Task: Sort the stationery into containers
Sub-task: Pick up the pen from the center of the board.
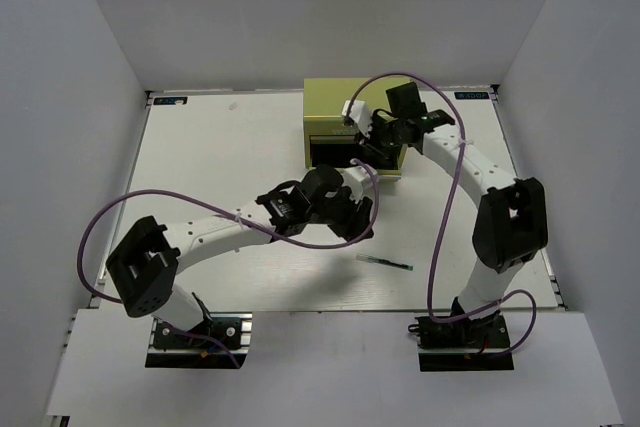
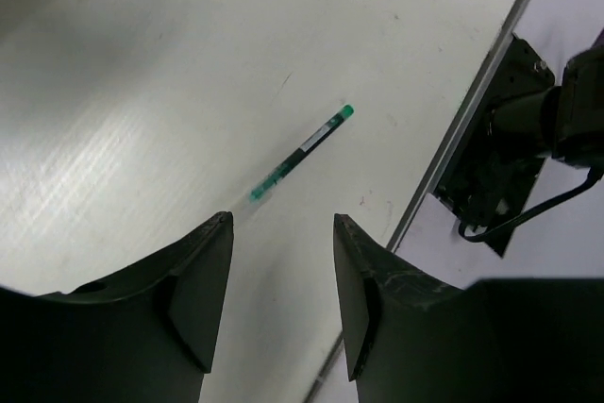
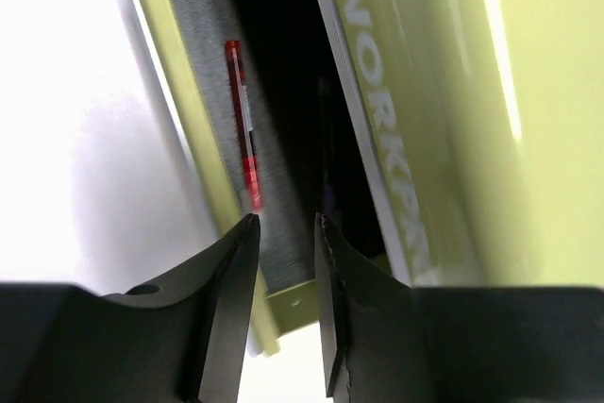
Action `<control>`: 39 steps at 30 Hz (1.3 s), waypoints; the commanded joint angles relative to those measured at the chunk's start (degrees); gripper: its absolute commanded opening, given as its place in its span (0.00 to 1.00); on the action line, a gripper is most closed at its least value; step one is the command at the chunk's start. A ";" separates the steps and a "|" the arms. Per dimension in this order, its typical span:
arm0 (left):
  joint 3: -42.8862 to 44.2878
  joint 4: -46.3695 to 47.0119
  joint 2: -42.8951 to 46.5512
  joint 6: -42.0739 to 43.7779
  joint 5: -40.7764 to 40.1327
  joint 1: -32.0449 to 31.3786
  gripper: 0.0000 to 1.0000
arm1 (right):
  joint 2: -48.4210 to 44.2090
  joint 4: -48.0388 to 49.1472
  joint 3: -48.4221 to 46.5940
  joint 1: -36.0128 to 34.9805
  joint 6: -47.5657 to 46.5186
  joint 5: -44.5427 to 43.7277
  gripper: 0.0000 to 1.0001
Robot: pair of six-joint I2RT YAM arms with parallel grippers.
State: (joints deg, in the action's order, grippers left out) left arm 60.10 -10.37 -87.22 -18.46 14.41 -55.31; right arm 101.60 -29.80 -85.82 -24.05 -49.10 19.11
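A thin pen [image 2: 302,153] with a green tip and clear barrel lies alone on the white table; it also shows in the top view, where the pen [image 1: 385,263] is to the right of my left gripper [image 1: 352,222]. My left gripper [image 2: 283,221] hovers open and empty just short of it. The olive-green tool chest [image 1: 350,112] stands at the back with a drawer [image 3: 189,120] pulled out. A red pen [image 3: 243,134] lies on the drawer's grey liner. My right gripper [image 3: 286,220] hangs open over that drawer, with nothing between its fingers.
The chest's front with "WORKPRO" lettering [image 3: 377,92] is right beside my right gripper. The table's edge and the right arm's base [image 2: 500,158] lie just beyond the green-tipped pen. Purple cables loop over both arms.
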 commanded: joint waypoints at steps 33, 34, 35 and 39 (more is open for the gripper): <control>31.66 -23.73 -38.38 34.45 -6.14 -12.37 0.51 | -34.71 -5.27 26.76 30.82 26.25 21.84 0.37; 31.66 -24.60 -39.07 34.45 -6.85 -12.37 0.49 | -34.98 -5.18 27.37 30.82 25.99 22.02 0.37; 31.66 -25.48 -39.08 34.45 -8.25 -12.89 0.46 | -35.42 -5.27 27.81 31.00 25.90 22.19 0.37; 32.19 -28.21 -41.09 32.26 -13.00 -12.89 0.20 | -36.30 -5.27 29.30 31.61 25.55 23.33 0.37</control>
State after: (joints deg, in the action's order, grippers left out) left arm 93.17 -31.55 -124.46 14.83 6.98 -67.85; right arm 66.89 -35.92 -57.36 6.96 -23.94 39.68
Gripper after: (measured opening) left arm 0.228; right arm 0.367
